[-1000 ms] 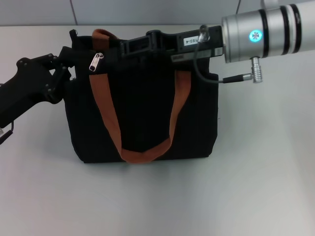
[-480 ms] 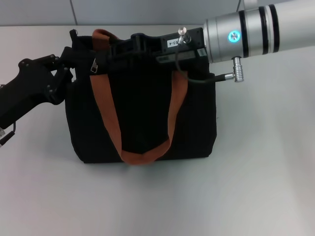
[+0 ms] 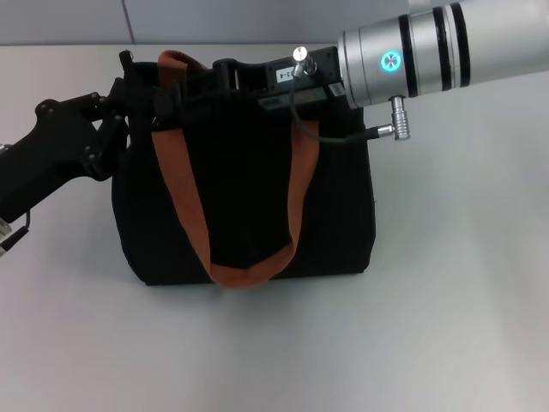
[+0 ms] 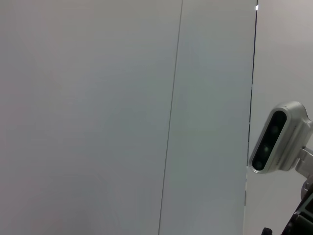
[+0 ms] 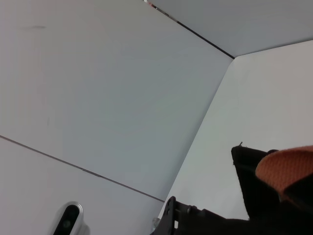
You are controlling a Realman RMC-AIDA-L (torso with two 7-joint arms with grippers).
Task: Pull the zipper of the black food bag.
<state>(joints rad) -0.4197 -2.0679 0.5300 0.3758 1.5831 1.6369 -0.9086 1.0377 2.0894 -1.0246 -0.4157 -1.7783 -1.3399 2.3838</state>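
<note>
my right gripper sits at the upper left of the head frame, reaching in from the right along the top edge of the bag, right where the zip track runs. its dark fingers blend into the black fabric, so i cannot tell whether they are clenched or apart, nor whether they have the zipper; the silver tab itself is not visible, and i judge it is hidden under the fingertips near the strap. coming in level with the track makes sense to me, since a pull would then run straight along the zip line

my left gripper is at the left edge of the frame, pressed against the bag's upper left corner. i read that as bracing the bag so it does not slide when the tab is dragged, but its finger state is also lost against the black cloth

the bag lies in the middle of the frame on the pale table. the wrist views show mostly wall, with only a bag corner and a bit of strap in the right one
</note>
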